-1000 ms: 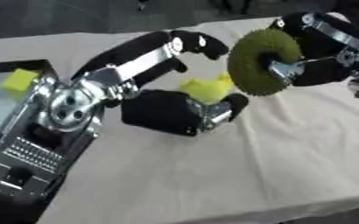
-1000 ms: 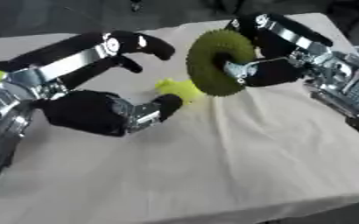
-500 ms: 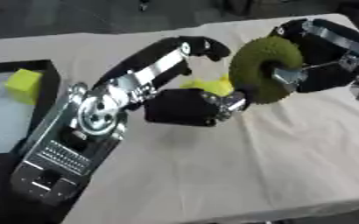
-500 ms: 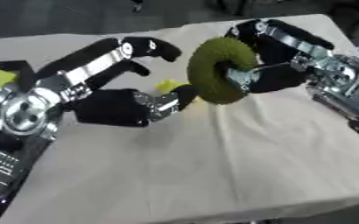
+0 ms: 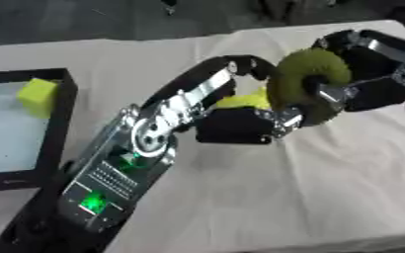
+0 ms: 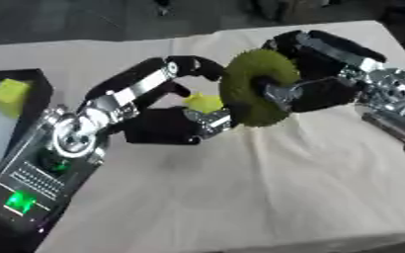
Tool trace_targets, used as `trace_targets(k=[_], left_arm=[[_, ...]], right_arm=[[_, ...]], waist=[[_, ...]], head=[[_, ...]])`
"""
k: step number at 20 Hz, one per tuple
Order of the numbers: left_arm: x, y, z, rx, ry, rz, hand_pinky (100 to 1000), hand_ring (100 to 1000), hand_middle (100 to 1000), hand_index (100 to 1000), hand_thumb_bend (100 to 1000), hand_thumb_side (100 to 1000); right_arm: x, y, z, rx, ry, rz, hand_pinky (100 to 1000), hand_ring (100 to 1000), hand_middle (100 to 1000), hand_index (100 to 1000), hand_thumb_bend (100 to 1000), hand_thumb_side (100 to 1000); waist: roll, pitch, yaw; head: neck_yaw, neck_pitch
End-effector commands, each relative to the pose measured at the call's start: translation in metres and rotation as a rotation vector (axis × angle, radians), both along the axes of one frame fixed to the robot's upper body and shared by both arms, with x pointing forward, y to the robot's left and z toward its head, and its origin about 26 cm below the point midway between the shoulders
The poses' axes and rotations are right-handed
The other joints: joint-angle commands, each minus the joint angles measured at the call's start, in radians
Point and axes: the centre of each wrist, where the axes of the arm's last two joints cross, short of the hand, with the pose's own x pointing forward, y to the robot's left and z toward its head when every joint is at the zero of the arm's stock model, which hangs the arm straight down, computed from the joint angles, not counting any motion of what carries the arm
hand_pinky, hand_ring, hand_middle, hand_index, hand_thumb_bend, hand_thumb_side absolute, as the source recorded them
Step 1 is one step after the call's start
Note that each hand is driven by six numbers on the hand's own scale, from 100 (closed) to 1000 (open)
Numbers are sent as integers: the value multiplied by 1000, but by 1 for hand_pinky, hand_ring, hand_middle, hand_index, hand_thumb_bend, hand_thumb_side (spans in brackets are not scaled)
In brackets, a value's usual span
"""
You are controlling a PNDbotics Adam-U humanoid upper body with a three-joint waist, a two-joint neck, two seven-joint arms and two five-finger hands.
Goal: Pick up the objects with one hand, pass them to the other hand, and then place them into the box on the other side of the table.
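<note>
Box (image 5: 63, 81): at the table's left edge, yellow block (image 5: 37, 97) inside.
My left hand (image 6: 167, 126): fingers spread round the green ring's left side.
Green ring (image 6: 249, 91): above mid-table, between my hands.
My right hand (image 6: 314, 94): fingers clenched on the ring.

I see my right hand (image 5: 366, 81) curled round a fuzzy green ring (image 5: 305, 89), holding it on edge above the cloth-covered table (image 5: 266, 197). My left hand (image 5: 245, 126) meets the ring's lower left rim, fingers apparently against it, though blur hides the contact. A yellow-green object (image 5: 243, 100) sits just behind that hand. At far left, a yellow block (image 5: 37, 96) lies in the black-rimmed box (image 5: 63, 81)
</note>
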Motion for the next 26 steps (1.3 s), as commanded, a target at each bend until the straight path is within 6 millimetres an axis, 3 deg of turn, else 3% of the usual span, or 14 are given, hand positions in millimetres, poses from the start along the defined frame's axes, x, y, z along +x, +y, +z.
trace_targets(k=[1, 7, 12, 26], left_arm=[[0, -6, 1, 5, -32, 14, 880, 994, 827, 897, 430, 618], [5, -14, -7, 15, -54, 51, 880, 994, 828, 901, 432, 598], [-1, -7, 1, -31, -111, 74, 886, 999, 832, 905, 426, 554], [-2, -11, -2, -63, -66, 138, 898, 1000, 839, 910, 426, 562]], right_arm=[[-2, 1, 15, -21, -21, 31, 476, 360, 330, 495, 100, 100], [-2, 0, 17, -25, -11, 37, 473, 359, 329, 494, 100, 100], [-3, -2, 13, -29, 0, 13, 471, 357, 328, 492, 100, 100], [-3, 0, 6, -38, 6, 35, 465, 354, 325, 489, 100, 100]], waist=[[-17, -11, -1], [-17, -11, -5], [-11, -9, -2], [-13, -9, -4]], head=[[5, -10], [11, -12], [7, -14], [9, -12]])
